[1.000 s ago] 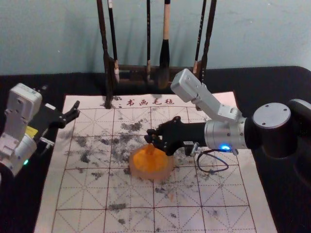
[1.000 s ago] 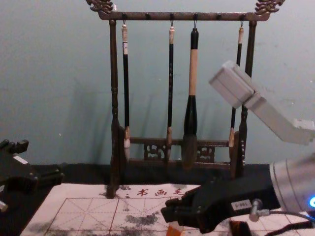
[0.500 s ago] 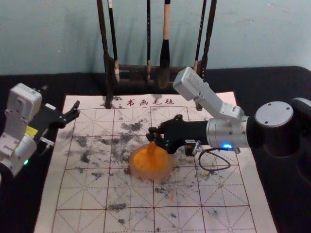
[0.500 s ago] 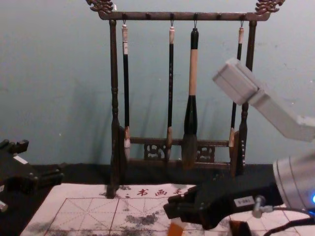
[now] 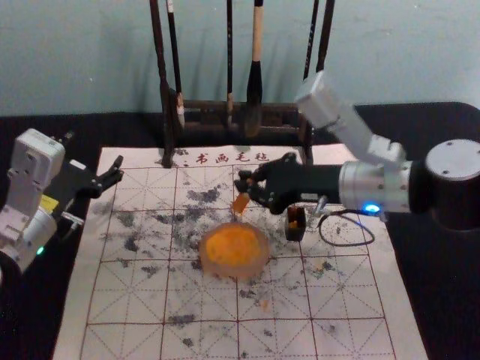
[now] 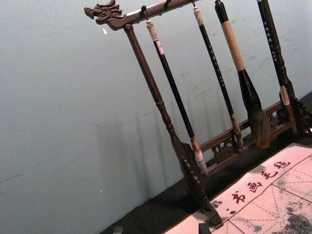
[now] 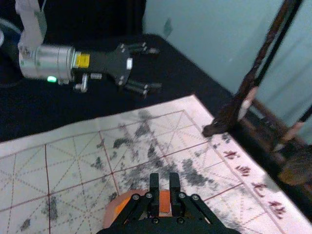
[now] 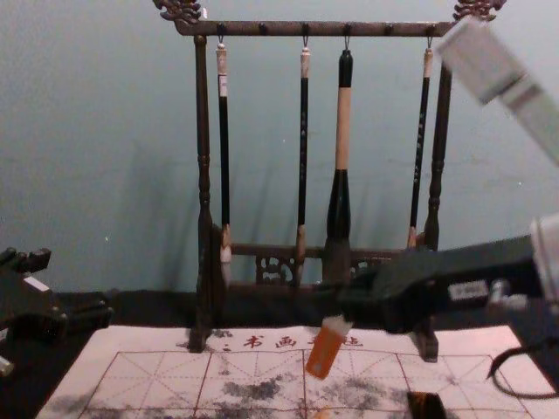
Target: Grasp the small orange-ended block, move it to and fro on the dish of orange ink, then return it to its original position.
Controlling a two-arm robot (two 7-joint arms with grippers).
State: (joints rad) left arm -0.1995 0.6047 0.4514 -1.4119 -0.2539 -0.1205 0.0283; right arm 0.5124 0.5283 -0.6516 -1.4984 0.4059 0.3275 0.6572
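My right gripper is clamped on the small orange-ended block, up off the mat and just beyond the dish's far rim. The block hangs below my fingertips, its long axis tilted, the lower end leaning towards my left. It looks flat and oblong, orange down its lower part, with a paler band up where I pinch it.

Nearer my body than the block sits the dish, orange ink spread across it. The block is apart from it, so I judge the inking strokes may be finished.

Beside the dish, to its right, stands a small dark box with some orange inside, probably the block's home. From my fingertips it lies rightward and towards my body; going there, I should bring the block upright so it doesn't catch the wall.

Well off to the left, my left gripper waits idle, fingers spread. Farthest stands the brush rack, brushes hanging.
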